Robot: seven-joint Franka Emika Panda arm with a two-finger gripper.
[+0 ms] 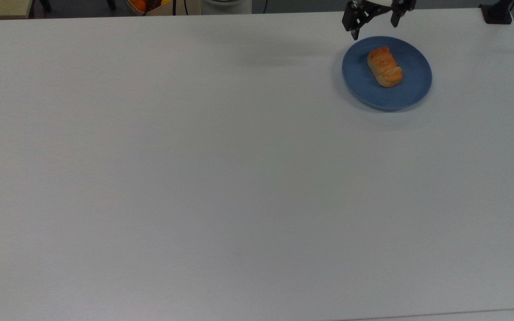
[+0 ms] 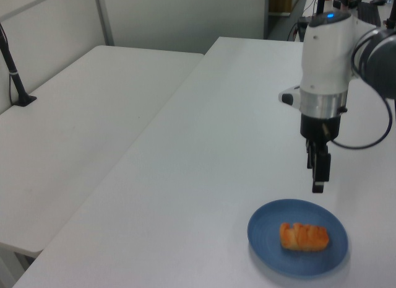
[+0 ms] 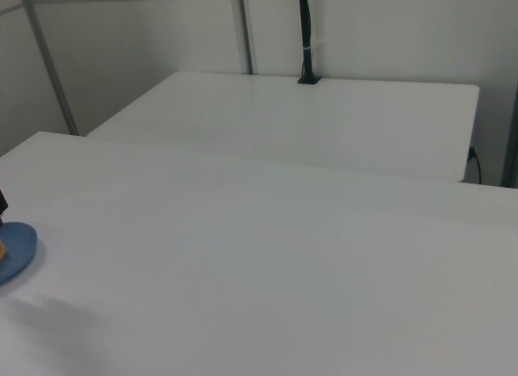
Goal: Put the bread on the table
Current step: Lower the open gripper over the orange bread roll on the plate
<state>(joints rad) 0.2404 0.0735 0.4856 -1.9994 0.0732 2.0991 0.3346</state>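
Matt white table (image 1: pixel 194 178), ridged bread (image 1: pixel 385 67)
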